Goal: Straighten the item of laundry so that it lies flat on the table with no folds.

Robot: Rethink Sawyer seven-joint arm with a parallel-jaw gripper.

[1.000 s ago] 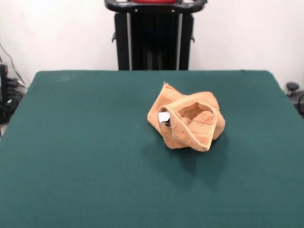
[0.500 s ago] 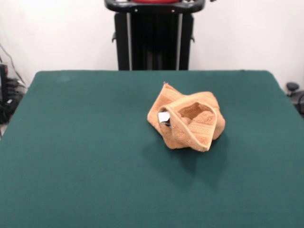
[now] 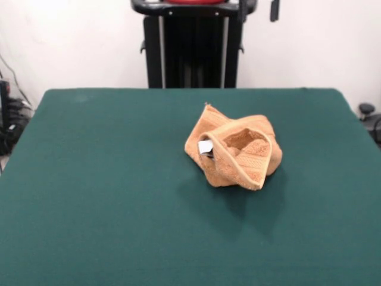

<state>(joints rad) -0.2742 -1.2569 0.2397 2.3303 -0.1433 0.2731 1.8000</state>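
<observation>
**Crumpled towel on the green table, claw high above**

The claw (image 3: pixel 258 10) shows only as two dark tips at the top edge of the front view, one near the pedestal's right post and one a little further right. A clear gap of white wall separates the two tips, so the claw stands parted, and nothing lies between them. It hangs well above the table and well apart from the towel.

Below the claw, the towel (image 3: pixel 235 152) sits on the table (image 3: pixel 107 196), slightly right of the table's middle and somewhat nearer the far edge than the near one. The towel is orange-tan terry, bunched into a rounded heap rather than spread out. One fold rises to a point at the heap's upper left. A band of cloth with a woven stripe loops across the front, and behind it the cloth opens into a hollow pocket facing upward. A small white tag (image 3: pixel 205 147) shows at the heap's left side, tucked just under the looping band. The heap casts a soft shadow on the cloth toward the viewer.

The table's dark green top extends bare on all sides of the towel. Behind it stands the black pedestal (image 3: pixel 193 50) against a white wall. Cables and dark equipment (image 3: pixel 9 119) sit beyond the table's left edge, and a small dark object (image 3: pixel 367 110) lies past the right edge.
</observation>
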